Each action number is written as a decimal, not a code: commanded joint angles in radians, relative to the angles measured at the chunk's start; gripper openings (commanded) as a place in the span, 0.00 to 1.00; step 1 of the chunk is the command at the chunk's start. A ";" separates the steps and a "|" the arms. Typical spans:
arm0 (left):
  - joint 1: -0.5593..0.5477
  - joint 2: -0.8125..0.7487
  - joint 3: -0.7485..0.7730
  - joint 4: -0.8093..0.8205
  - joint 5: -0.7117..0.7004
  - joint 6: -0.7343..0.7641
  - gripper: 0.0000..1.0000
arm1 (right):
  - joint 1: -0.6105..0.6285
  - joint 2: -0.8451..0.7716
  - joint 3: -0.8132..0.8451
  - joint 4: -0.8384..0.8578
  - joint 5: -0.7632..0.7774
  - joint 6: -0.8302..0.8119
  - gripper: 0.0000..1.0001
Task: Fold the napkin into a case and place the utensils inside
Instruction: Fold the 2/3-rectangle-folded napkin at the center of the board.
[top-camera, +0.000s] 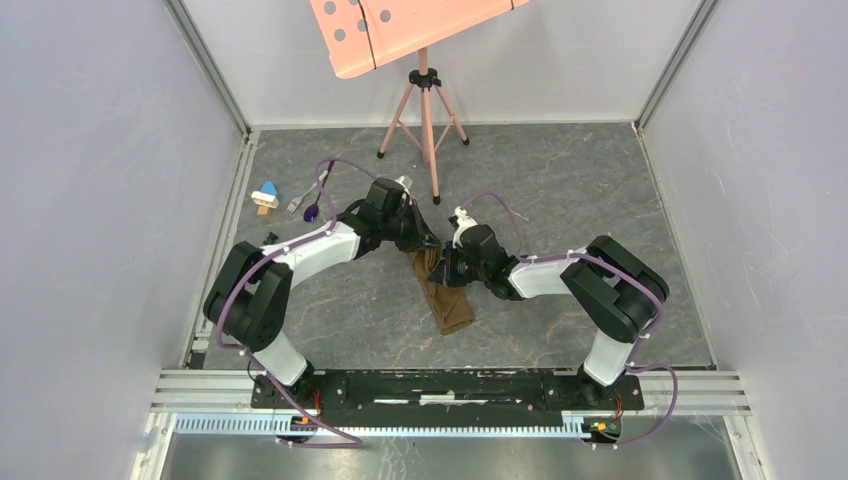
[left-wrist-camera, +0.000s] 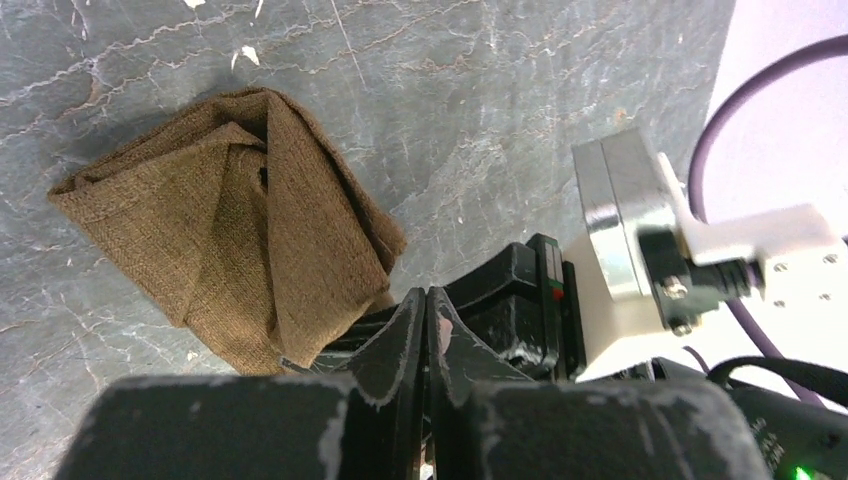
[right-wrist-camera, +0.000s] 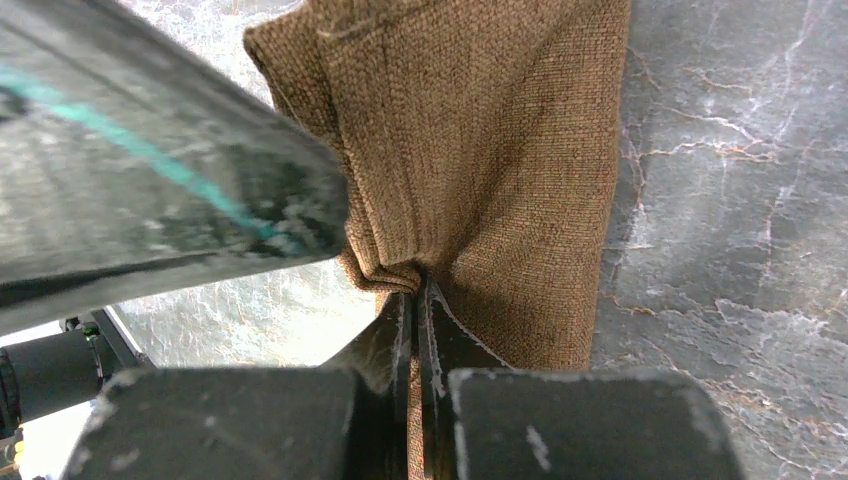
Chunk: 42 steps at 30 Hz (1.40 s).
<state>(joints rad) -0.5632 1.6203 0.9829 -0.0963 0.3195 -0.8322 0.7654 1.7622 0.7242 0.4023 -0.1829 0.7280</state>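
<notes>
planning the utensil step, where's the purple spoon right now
In the top view the spoon lies at the far left of the table, just right of the toy block and beside the fork, well away from the napkin.

The olive-brown napkin (top-camera: 447, 300) lies mid-table as a narrow folded strip, slanting from near right to far left, its far end bunched and creased. The silver fork (top-camera: 300, 203) and purple-bowled spoon (top-camera: 312, 212) lie together at the far left, well apart from it.

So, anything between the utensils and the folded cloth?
Only the left arm itself: it crosses the line from the silver fork and purple-bowled spoon to the olive-brown folded napkin. No loose object shows there.
</notes>
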 joint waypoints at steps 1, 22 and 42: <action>-0.023 0.052 0.083 -0.062 -0.053 0.035 0.08 | 0.002 0.007 -0.015 0.005 0.013 -0.021 0.00; 0.086 0.063 -0.026 -0.095 -0.145 0.128 0.07 | 0.004 -0.017 -0.001 0.010 -0.073 -0.091 0.06; 0.123 -0.031 -0.027 -0.081 -0.062 0.213 0.36 | 0.002 -0.066 0.061 -0.061 -0.219 -0.207 0.44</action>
<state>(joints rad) -0.4454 1.6989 0.9474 -0.2005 0.2211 -0.6922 0.7658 1.7340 0.7506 0.3538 -0.3702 0.5762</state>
